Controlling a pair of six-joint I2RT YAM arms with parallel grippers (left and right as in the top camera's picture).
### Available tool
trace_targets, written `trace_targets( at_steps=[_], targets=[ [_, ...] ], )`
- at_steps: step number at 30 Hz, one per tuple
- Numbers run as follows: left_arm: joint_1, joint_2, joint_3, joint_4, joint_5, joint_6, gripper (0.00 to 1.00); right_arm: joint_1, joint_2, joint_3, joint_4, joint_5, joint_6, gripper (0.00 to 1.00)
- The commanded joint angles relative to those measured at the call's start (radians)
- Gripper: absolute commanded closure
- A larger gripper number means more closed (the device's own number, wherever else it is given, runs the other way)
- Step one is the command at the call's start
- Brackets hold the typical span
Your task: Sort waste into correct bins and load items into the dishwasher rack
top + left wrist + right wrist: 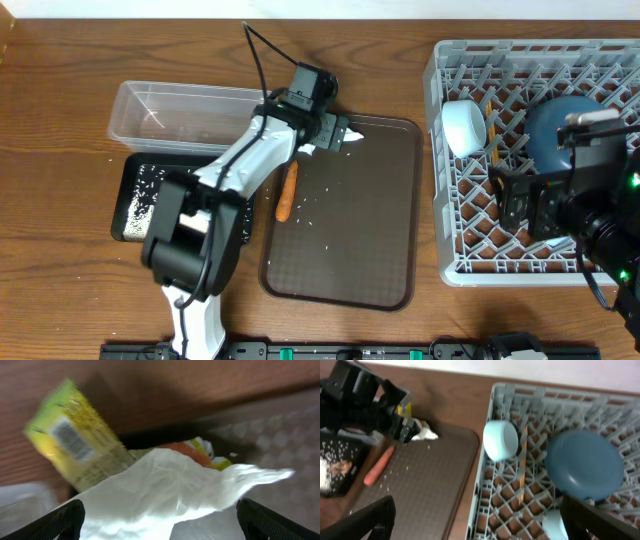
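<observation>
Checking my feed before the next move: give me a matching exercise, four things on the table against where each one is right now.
Things:
1. orange carrot
2. large blue plate
3. crumpled white tissue
4. brown food scraps

Places:
a. in the shallow black rectangular tray
b. between the fingers of the open left gripper
c. in the grey plastic dishwasher rack
d. along the left edge of the dark brown serving tray

Pairs: 1-d, 2-c, 3-b, 4-a.
</observation>
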Motion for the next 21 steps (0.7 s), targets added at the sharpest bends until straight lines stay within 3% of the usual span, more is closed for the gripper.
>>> trace_targets(
  at_steps=[1,2,3,7,12,14,21],
  targets=[
    [-0.010,0.045,0.002,0.012,-0.043,0.071,0.01,-0.006,-0.002,0.004,-0.042,0.013,0.010,0.01],
    [-0.010,0.056,0.002,0.020,-0.058,0.070,0.03,-0.006,-0.002,0.004,-0.058,0.013,0.010,0.01],
    [-0.010,0.064,0.002,0.027,-0.060,0.071,0.12,-0.006,-0.002,0.004,-0.072,0.013,0.010,0.01],
    [-0.018,0.064,0.002,0.029,-0.055,0.070,0.59,-0.006,-0.002,0.004,-0.109,0.013,0.010,0.01],
    [-0.051,-0.001,0.002,-0.020,-0.056,0.069,0.87,-0.006,-0.002,0.004,-0.113,0.013,0.010,0.01],
    [-0.068,-0.044,0.002,-0.051,-0.056,0.069,0.94,-0.006,-0.002,0.004,-0.114,0.013,0.010,0.01],
    [-0.082,-0.205,0.002,-0.161,-0.074,0.069,0.94,-0.006,-0.002,0.004,-0.114,0.013,0.010,0.01]
  ],
)
